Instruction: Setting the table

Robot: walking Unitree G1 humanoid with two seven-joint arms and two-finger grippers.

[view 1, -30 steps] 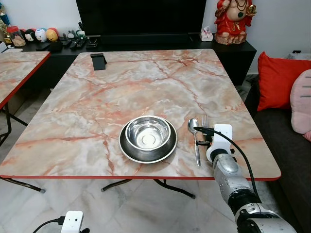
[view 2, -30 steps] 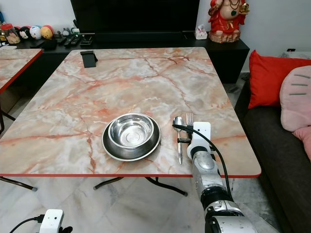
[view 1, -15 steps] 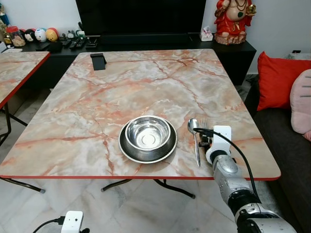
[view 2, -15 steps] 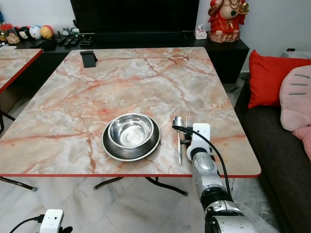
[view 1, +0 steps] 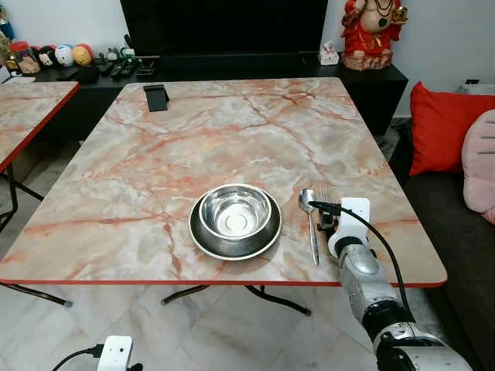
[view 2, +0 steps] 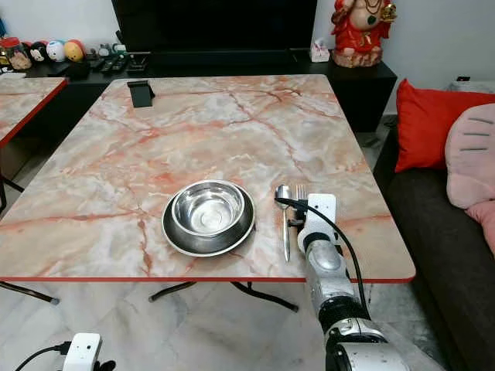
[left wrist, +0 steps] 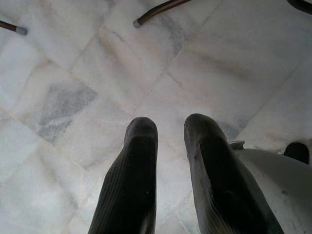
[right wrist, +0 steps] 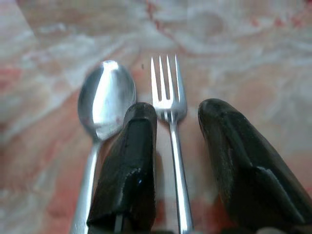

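Note:
A steel bowl (view 1: 235, 212) sits in a dark steel plate (view 1: 203, 238) near the front edge of the marble table (view 1: 193, 139). Right of the plate lie a spoon (view 1: 312, 232) and a fork (view 1: 325, 193), side by side, heads pointing away from me. My right gripper (view 1: 328, 221) rests low over the fork's handle. In the right wrist view the right gripper (right wrist: 178, 114) is open, with the fork (right wrist: 163, 83) lying flat between its fingers (right wrist: 131, 161) and the spoon (right wrist: 106, 97) just outside one of them. My left gripper (left wrist: 170, 126) hangs idle above the floor, fingers slightly apart.
A black phone stand (view 1: 156, 97) stands at the table's far left. A second marble table (view 1: 31, 108) is to my left. A sofa with a red cushion (view 1: 441, 127) and a pink one (view 1: 479, 162) runs along the right. A dark TV cabinet (view 1: 232, 66) is behind.
My right gripper has crept slightly forward along the fork. The fork has shifted slightly toward me; spoon, bowl and plate lie where they were.

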